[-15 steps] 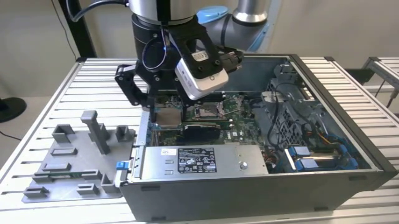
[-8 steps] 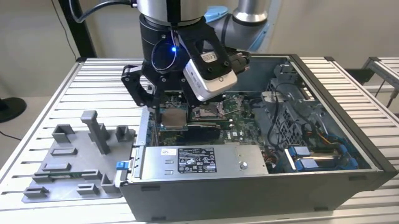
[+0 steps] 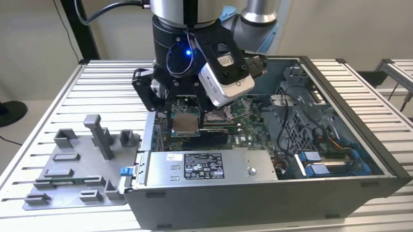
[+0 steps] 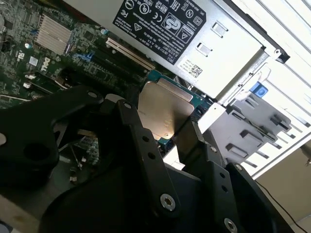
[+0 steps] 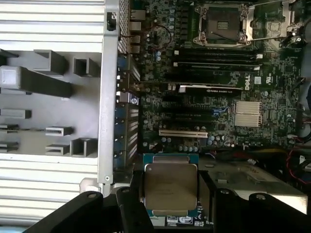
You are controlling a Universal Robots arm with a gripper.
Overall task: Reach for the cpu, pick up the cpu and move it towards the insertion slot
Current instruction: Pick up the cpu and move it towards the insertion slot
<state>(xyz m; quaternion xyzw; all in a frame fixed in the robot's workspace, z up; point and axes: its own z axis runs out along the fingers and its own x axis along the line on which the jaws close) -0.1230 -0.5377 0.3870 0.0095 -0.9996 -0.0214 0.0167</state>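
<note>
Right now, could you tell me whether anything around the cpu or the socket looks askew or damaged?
Nothing stands out. The cpu sits level between the fingers of the claw above the open computer case, with no visible damage. The insertion slot on the motherboard looks intact, its frame and lever in place.

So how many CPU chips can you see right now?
1. The cpu is held between the tool's fingers above the open computer case, apart from the insertion slot. Others could be hidden by the arm.
</note>
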